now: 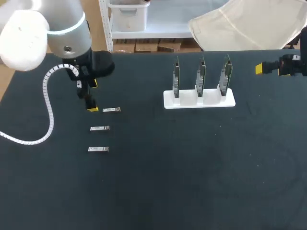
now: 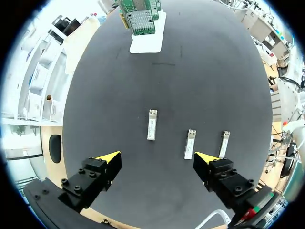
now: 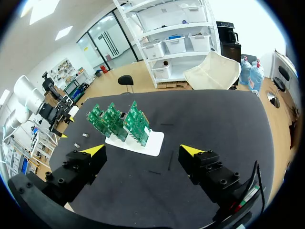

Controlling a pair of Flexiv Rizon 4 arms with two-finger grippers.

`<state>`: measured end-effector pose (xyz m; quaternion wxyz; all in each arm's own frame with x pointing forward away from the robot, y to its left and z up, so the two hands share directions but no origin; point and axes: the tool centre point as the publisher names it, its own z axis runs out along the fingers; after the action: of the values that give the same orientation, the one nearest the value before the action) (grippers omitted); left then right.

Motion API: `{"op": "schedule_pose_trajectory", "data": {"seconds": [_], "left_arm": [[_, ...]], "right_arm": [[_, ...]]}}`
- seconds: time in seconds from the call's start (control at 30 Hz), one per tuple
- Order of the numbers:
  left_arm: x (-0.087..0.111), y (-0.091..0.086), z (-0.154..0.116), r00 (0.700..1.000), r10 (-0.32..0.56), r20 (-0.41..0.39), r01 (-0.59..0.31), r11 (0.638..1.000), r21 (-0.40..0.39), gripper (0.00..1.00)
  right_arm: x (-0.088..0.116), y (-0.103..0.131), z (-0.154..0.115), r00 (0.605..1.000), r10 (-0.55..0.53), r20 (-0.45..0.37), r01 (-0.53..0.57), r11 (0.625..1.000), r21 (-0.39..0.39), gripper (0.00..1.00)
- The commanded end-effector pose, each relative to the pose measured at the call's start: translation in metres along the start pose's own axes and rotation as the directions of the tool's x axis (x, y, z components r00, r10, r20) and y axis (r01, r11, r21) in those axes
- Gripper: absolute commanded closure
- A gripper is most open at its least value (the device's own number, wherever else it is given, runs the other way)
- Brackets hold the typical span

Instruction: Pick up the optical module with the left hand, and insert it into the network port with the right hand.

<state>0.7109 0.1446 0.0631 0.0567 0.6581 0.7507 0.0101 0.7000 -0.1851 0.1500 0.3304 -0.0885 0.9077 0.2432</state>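
Observation:
Three small silver optical modules lie in a column on the black table: far, middle and near. My left gripper hangs open just left of the far one, touching none. In the left wrist view the same modules lie ahead of the open gripper, nothing between its fingers. A white stand holds three upright green network cards. My right gripper is at the table's far right, open and empty, with the cards ahead of it.
The black table stretches wide between the modules and the white stand. My left arm's white cable loops over the table's left side. In the right wrist view two modules show small beyond the stand.

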Motion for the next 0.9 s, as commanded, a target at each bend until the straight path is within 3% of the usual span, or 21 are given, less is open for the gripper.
{"op": "schedule_pose_trajectory", "data": {"seconds": [0.03,0.57,0.9], "left_arm": [[-0.003,0.006,0.006,1.0,-0.011,0.011,0.011,1.0,-0.011,0.0],[-0.01,0.013,0.027,0.998,-0.067,0.011,0.067,0.998,0.018,0.0],[-0.018,0.016,0.046,0.998,-0.067,-0.002,0.067,0.997,-0.035,0.0]], "right_arm": [[0.0,0.0,0.0,1.0,0.0,0.0,0.0,1.0,0.0,0.0],[0.0,0.0,0.0,1.0,0.0,0.0,0.0,1.0,0.0,0.0],[0.0,0.0,0.0,1.0,0.0,0.0,0.0,1.0,0.0,0.0]]}}
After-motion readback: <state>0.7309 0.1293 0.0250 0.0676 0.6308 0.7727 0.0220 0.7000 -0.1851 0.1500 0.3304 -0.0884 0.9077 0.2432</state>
